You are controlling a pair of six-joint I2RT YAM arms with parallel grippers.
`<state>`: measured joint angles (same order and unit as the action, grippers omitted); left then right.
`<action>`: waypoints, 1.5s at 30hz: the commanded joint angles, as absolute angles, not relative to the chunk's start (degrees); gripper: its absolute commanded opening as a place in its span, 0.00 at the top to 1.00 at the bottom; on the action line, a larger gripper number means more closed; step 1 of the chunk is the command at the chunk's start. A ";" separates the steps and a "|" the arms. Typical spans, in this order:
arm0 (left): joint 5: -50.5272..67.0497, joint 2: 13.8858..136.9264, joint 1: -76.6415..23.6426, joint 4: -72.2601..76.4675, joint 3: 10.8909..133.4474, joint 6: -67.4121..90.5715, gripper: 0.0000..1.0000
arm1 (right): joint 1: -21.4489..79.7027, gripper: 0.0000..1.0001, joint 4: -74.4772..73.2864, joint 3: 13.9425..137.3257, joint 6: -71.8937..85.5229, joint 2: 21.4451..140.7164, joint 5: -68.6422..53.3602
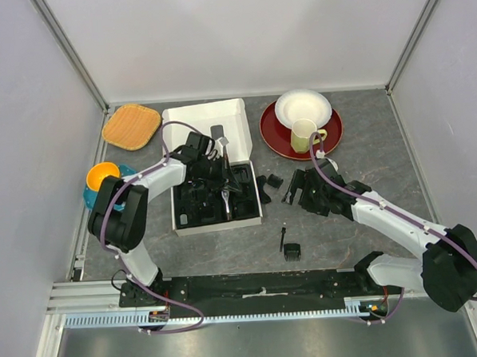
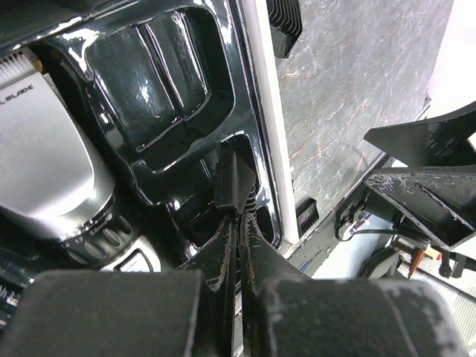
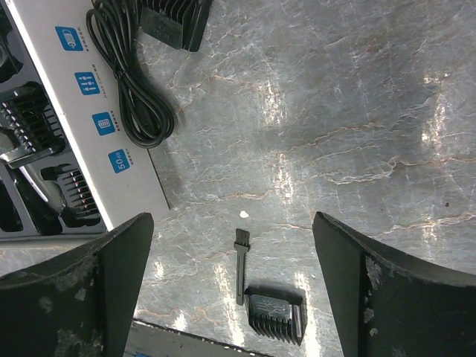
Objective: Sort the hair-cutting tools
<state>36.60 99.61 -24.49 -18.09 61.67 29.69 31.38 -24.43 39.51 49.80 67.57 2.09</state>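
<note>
The silver and black hair clipper lies in the black moulded tray of the white box. My left gripper hangs over that tray, shut, its tips touching a small black piece in a tray pocket; I cannot tell whether it is gripped. My right gripper stands open above the table, to the right of the box. Below it, apart from the fingers, lie the thin black cleaning brush and a comb attachment. More comb attachments lie by the box, and others sit in the tray.
A coiled black cable lies against the box's white side. At the back right, a red plate carries a white bowl and a mug. A woven yellow mat and an orange bowl are at the left.
</note>
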 commanded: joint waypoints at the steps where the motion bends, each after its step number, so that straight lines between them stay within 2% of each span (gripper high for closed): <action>1: 41.30 102.04 -24.35 -19.51 64.60 26.72 0.98 | 31.29 0.04 -22.85 38.67 48.08 67.68 1.76; 8: 42.10 104.41 -24.17 -19.77 65.66 27.68 0.95 | 31.29 0.04 -22.85 37.97 47.81 67.59 1.85; 9: 41.75 104.41 -24.17 -19.69 65.57 27.86 0.92 | 31.29 0.04 -22.94 37.79 47.90 67.50 1.93; 11: 38.86 104.15 -24.08 -20.91 65.57 27.51 0.79 | 31.38 0.04 -22.85 37.71 48.08 67.50 1.85; 17: 31.56 102.05 -24.08 -23.81 65.22 25.31 0.57 | 31.29 0.05 -22.76 37.27 48.52 66.80 1.85; 23: 27.87 98.27 -24.17 -24.78 65.04 26.02 0.49 | 31.29 0.05 -22.06 36.74 48.60 68.29 2.02; 28: 26.28 94.93 -24.17 -25.40 65.39 26.63 0.50 | 31.29 0.05 -21.45 36.47 48.95 69.08 1.67; 34: 28.47 92.81 -24.26 -23.22 65.83 27.95 0.62 | 31.29 0.05 -21.18 36.30 49.48 69.43 1.67; 45: 30.41 96.94 -27.42 -14.25 64.52 33.57 0.62 | 31.38 0.06 -20.92 35.68 49.66 70.75 1.49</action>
